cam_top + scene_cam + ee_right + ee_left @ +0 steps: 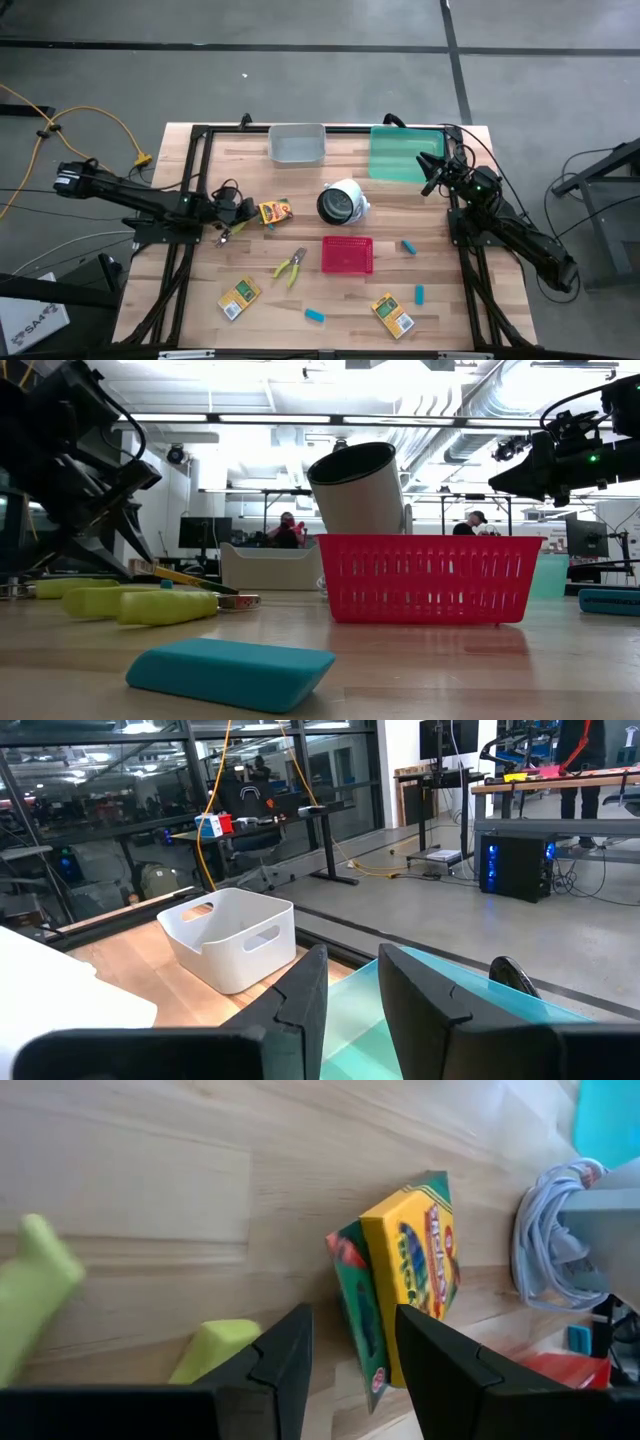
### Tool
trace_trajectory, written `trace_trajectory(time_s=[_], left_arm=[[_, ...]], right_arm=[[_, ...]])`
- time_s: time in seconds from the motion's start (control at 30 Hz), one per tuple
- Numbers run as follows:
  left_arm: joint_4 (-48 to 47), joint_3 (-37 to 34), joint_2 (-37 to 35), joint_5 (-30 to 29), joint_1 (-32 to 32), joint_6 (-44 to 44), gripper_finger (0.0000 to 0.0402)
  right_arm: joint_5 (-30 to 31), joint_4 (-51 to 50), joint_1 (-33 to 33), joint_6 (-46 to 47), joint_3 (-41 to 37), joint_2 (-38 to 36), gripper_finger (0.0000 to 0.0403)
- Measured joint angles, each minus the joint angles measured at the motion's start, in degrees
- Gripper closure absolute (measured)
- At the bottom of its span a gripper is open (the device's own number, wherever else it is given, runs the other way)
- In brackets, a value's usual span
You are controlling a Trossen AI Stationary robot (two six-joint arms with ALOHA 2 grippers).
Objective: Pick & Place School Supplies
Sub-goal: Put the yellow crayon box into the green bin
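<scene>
Crayon box [405, 1285] just beyond left tool [350, 1365]

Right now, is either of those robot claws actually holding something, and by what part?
Nothing is held. The left gripper stands open just short of a crayon box; the right gripper hangs empty above the green tray.

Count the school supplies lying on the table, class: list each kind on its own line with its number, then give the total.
Crayon boxes: 3
Plier-like tools: 2
Light-blue blocks: 3 that I can make out
Total: 8
</scene>
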Motion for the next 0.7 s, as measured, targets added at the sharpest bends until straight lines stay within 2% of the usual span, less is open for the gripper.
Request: trace_trajectory(time_s=[0.17, 0.4, 0.7], left_arm=[[3.7, 0.0, 3.4, 0.1, 0.4, 0.6, 0.0261], [4.5, 0.0, 4.3, 0.6, 0.7, 0.6, 0.0264], [4.7, 0.0, 4.3, 0.6, 0.7, 0.4, 0.0335]], right_arm=[[0.0, 0.0, 0.0, 0.0, 0.0, 0.0, 0.0318], [0.0, 0.0, 0.0, 0.0, 0.0, 0.0, 0.0318], [0.0, 0.0, 0.0, 0.0, 0.0, 0.0, 0.0318]])
